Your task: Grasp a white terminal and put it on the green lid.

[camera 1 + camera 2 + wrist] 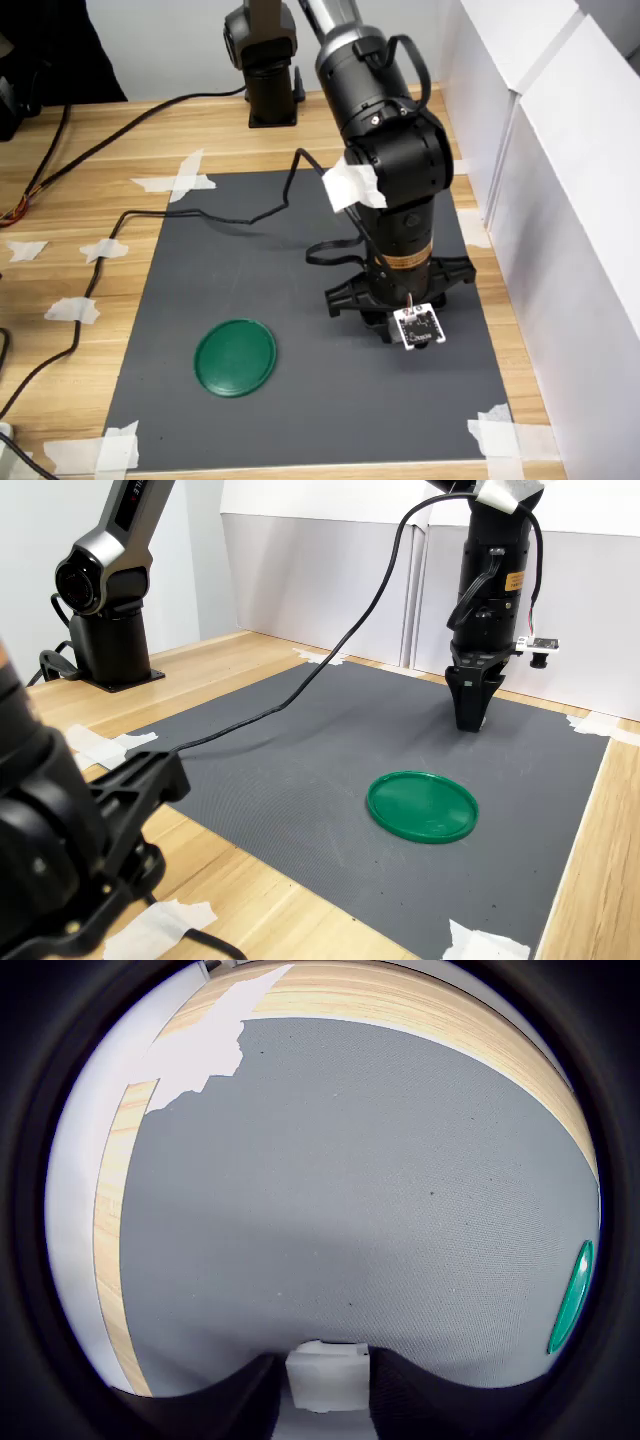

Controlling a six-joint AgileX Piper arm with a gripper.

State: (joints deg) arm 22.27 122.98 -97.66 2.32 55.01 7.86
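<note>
White terminal sits between the closing gripper fingers, low over the grey mat, well apart from green lid. Judged light, rigid, slick; side-face grip suits it.

Bright even indoor light, soft shadows, sharp exterior views, wrist view fisheye-warped with black vignetted edges

A dark-green lid lies on a plain grey mat, beside the black hand closing on a white terminal.
</note>
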